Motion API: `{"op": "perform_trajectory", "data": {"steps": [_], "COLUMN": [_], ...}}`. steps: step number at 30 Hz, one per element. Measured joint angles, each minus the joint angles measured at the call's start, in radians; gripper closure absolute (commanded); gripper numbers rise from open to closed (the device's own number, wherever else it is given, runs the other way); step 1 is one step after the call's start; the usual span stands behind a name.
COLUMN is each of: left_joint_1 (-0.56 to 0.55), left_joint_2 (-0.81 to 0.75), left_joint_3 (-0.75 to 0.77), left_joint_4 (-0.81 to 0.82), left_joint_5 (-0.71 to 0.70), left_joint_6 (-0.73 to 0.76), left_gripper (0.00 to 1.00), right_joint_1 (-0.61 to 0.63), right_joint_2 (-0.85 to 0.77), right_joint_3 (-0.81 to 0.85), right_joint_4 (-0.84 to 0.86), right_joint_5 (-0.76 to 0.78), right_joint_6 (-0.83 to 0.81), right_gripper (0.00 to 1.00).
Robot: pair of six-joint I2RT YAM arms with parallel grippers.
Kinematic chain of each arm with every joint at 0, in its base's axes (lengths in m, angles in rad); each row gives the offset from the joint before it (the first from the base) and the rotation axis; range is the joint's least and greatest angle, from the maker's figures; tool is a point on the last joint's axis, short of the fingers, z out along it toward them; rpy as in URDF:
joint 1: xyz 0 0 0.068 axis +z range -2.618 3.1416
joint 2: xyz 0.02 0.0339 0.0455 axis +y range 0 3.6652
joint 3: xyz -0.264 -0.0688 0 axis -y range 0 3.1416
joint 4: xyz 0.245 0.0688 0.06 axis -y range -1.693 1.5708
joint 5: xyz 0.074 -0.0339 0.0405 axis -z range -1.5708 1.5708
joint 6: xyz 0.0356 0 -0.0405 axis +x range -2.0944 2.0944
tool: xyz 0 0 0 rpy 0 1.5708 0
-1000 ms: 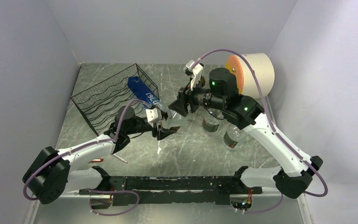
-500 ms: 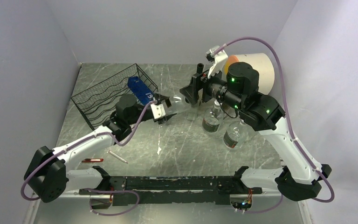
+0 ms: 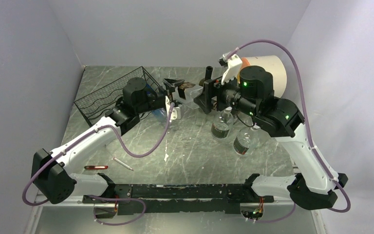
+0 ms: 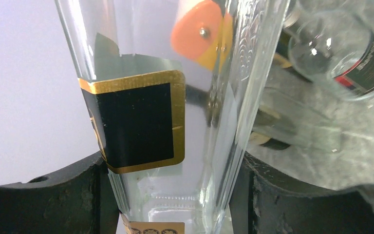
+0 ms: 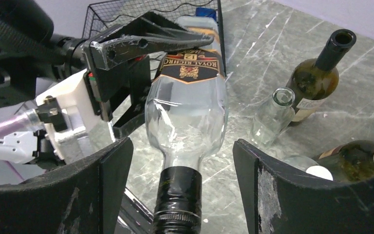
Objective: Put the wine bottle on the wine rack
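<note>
One clear glass wine bottle (image 5: 187,114) hangs in the air on its side. It has a black cap, faceted shoulders and a black-and-gold label reading ROYAL RICHES. It sits just beside the right end of the wine rack (image 3: 108,99), above the bench (image 3: 195,151), with the cap end pointing away from the rack.

The left fingers (image 4: 53,204) are clamped on the bottle's body, one on each side by the label. The right fingers (image 5: 92,190) are spread wide either side of the neck, with a clear gap on both sides and no contact.

The rack is black wire mesh with wavy tiers and stands on the bench at rear left. A dark green bottle (image 5: 316,80) stands upright on the bench to the right, well apart.
</note>
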Motion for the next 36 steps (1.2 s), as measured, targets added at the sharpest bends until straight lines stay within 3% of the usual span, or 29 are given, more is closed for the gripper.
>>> {"op": "perform_trajectory", "data": {"steps": [8,18,27,30,34,36], "left_joint_1": [0.000,-0.015,-0.042,-0.043,-0.045,-0.045], "left_joint_2": [0.008,-0.001,0.002,0.011,0.024,0.025], "left_joint_3": [0.037,0.013,-0.004,-0.004,-0.004,-0.004], "left_joint_4": [-0.063,-0.031,-0.017,-0.014,-0.023,-0.023], "left_joint_5": [-0.004,-0.008,-0.069,-0.079,-0.090,-0.095], "left_joint_6": [0.240,0.394,0.474,0.478,0.479,0.474], "left_gripper": [0.93,0.93,0.93,0.93,0.93,0.71], "right_joint_1": [0.000,0.000,0.000,0.000,-0.001,-0.001], "right_joint_2": [-0.023,0.024,0.047,0.043,0.035,0.032], "right_joint_3": [0.000,-0.100,-0.174,-0.208,-0.242,-0.249], "right_joint_4": [-0.003,0.017,0.078,0.113,0.138,0.148], "right_joint_5": [-0.022,-0.020,0.000,-0.002,0.003,0.009], "right_joint_6": [-0.018,0.016,0.093,0.098,0.103,0.104], "right_gripper": [0.14,0.14,0.26,0.38,0.68,0.86]}}
